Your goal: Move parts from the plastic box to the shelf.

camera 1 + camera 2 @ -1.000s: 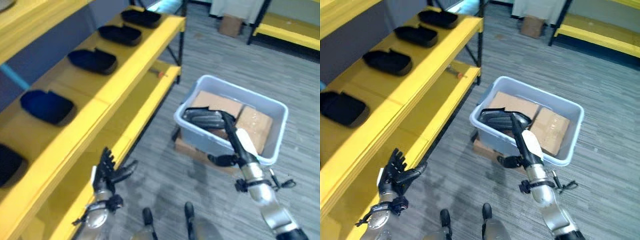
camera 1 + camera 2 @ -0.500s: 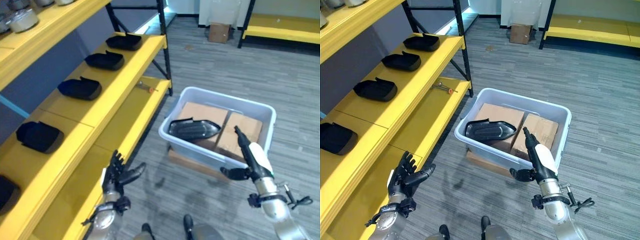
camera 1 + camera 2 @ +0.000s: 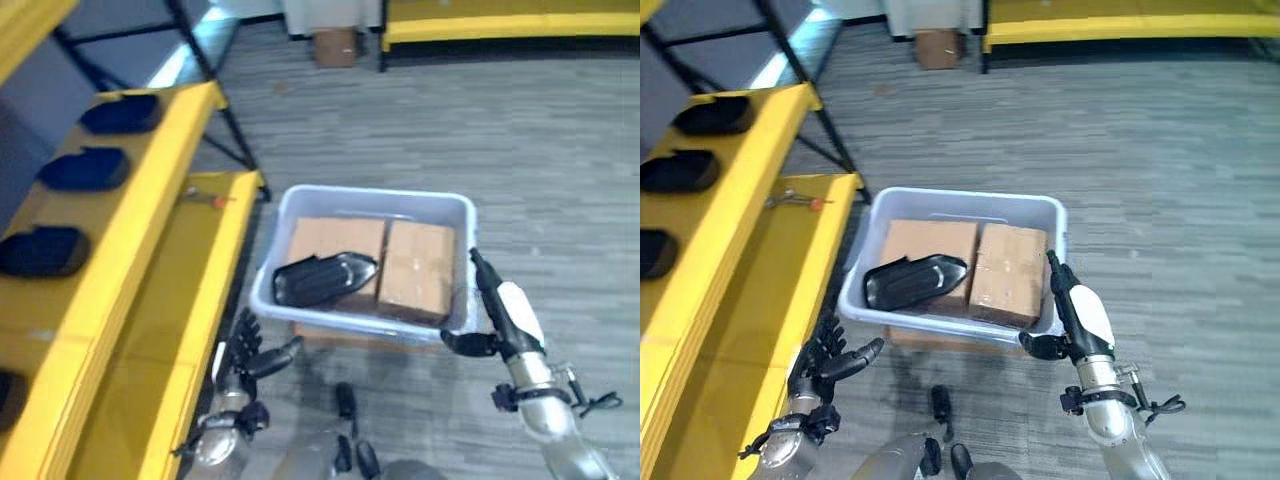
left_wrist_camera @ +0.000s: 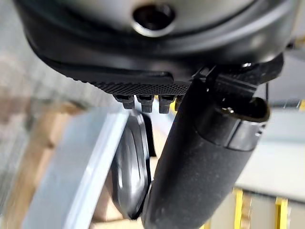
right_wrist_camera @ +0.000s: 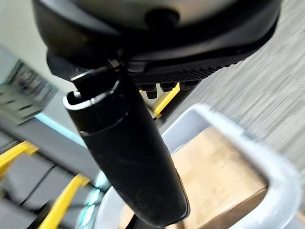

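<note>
The black moulded plastic part (image 3: 322,279) at centre frame appears light and rigid; grasp its narrow end. Both hands (image 3: 245,352) (image 3: 495,318) have spread, empty fingers.

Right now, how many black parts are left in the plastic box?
1: a black part lies on the cardboard boxes at the plastic box's shelf-side end. More could be hidden beneath.

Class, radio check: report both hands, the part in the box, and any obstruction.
Left hand open, low by the shelf. Right hand open at the plastic box rim. Black part lies on cardboard boxes, ungrasped. No obstruction seen.
</note>
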